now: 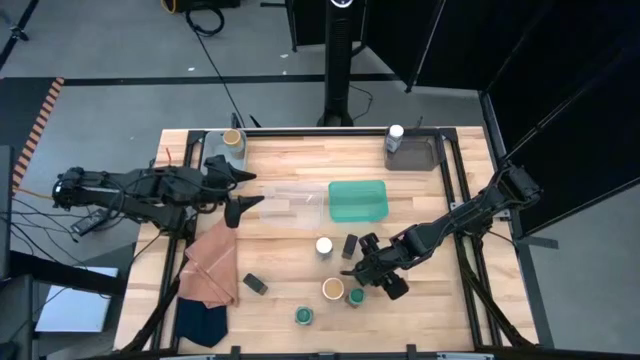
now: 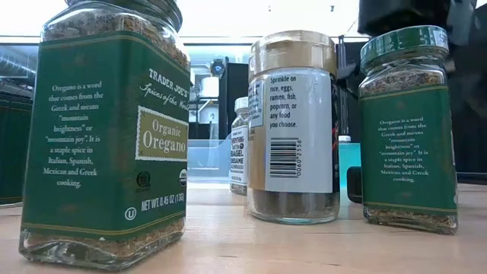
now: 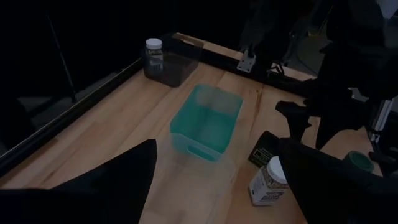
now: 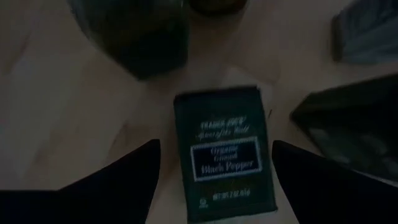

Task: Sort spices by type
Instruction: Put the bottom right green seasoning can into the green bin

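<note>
Several spice containers stand on the table's near middle. They are a white-lidded jar [image 1: 324, 246], a dark tin [image 1: 349, 245], a tan-lidded jar [image 1: 332, 289] [image 2: 293, 125], two green-lidded oregano jars [image 1: 355, 296] [image 1: 304, 316] and another tin [image 1: 254, 283]. One jar stands in each far grey tray [image 1: 232, 140] [image 1: 395, 135]. My right gripper [image 1: 362, 262] is open and low among them. In its wrist view a black pepper tin [image 4: 224, 149] lies label up between the fingers, with gaps on both sides. My left gripper [image 1: 240, 190] is open over the table's left, near the clear tray [image 1: 290, 205].
A teal tray [image 1: 357, 200] [image 3: 208, 121] sits at mid table beside the clear tray. Folded orange cloth [image 1: 212, 265] and navy cloth [image 1: 203, 320] lie at the near left. Grey trays occupy both far corners. Bare wood shows at the near right and far middle.
</note>
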Tool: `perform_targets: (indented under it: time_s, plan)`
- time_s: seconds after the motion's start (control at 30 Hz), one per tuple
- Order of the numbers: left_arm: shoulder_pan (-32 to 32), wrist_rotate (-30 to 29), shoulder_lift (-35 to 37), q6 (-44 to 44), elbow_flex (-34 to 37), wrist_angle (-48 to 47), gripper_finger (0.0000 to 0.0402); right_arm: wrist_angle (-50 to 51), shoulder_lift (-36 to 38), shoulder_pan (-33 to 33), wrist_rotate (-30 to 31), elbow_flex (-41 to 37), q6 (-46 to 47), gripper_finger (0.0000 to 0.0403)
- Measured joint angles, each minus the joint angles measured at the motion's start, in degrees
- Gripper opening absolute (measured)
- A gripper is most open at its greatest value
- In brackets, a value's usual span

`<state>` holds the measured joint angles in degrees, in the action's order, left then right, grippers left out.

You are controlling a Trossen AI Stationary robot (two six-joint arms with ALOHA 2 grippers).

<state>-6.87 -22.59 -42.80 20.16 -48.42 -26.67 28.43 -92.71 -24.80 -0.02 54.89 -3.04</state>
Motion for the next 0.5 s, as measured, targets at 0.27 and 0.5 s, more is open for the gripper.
perform_targets:
  time_s: [0.27,0.5]
  plan:
    - [0.0,0.0,-0.55,0.07,0.0,0.1,0.034,-0.61,0.0,0.31,2.36,-0.56,-1.65,0.0357]
    - [0.0,0.0,-0.73,0.09,0.0,0.06,0.034,-1.53,0.0,0.83,2.54,-0.56,-1.22,0.0382]
